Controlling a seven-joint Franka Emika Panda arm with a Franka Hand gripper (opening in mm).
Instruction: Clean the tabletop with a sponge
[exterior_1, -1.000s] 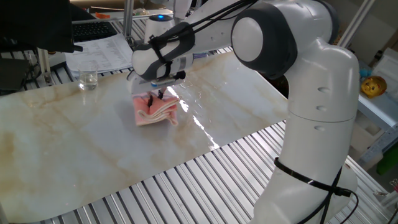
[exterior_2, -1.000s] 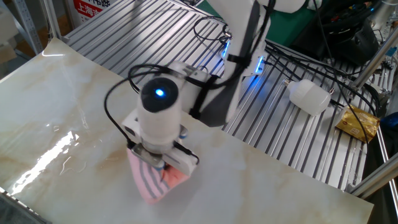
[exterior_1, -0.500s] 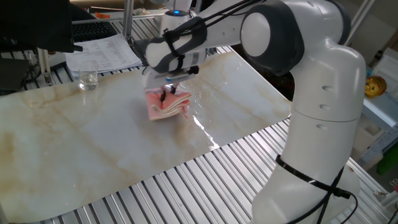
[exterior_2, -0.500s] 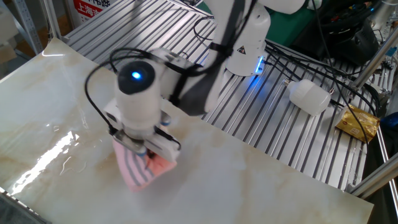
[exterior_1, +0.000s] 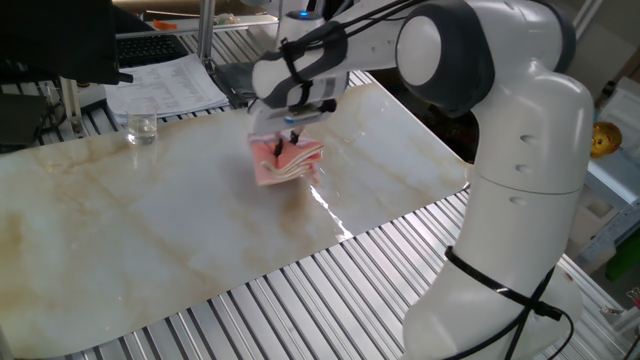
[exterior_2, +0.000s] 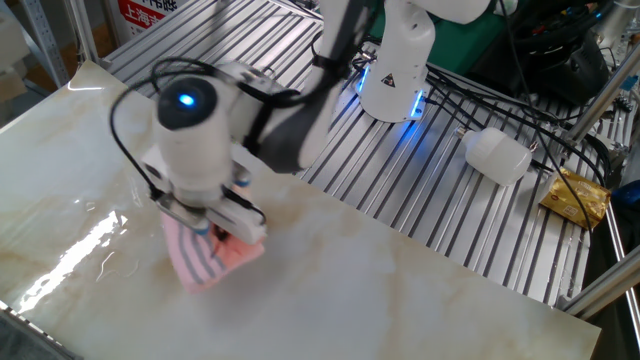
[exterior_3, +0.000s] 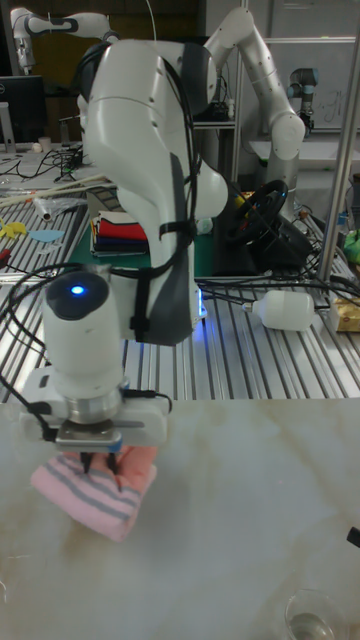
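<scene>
Gripper (exterior_3: 103, 462) pinching the sponge (exterior_3: 97, 493) from straight above.
The pink pad is held clear of the tabletop (exterior_1: 150, 210), sticking out toward the gripper's 7 o'clock.

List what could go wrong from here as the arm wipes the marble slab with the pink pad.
1. The sponge is a loose fold; only part sits under the pincer, so it may unfold or slip free during a stroke.
2. A glass stands on the tabletop near its far edge; a stroke that way might knock it.
3. The wipe is near the slab's edge by the ribbed metal slats; the pad may catch there.
</scene>
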